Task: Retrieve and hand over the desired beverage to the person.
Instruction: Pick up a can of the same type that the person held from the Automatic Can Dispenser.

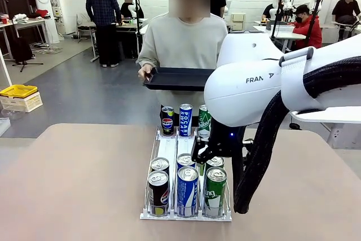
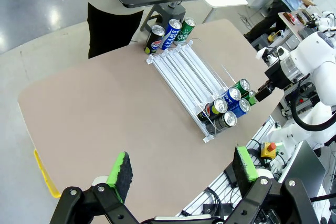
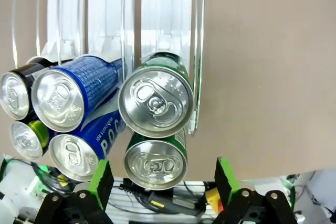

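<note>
Setting: robotics laboratory, open hall. Smooth grey floor (image 1: 84,88); white work table (image 1: 287,35) far right, a seated person in a red jacket (image 1: 305,27) working; yellow plastic crate (image 1: 18,90) far left; red emergency-stop button (image 2: 271,146).

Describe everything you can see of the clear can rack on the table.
The rack is clear plastic, with three straight lanes side by side split by thin see-through walls. It lies on the tan table, running from the robot's side toward the person. Six near cans sit two per lane: black, blue, green. Three far cans stand at the other end; the middle stretch is bare.
</note>
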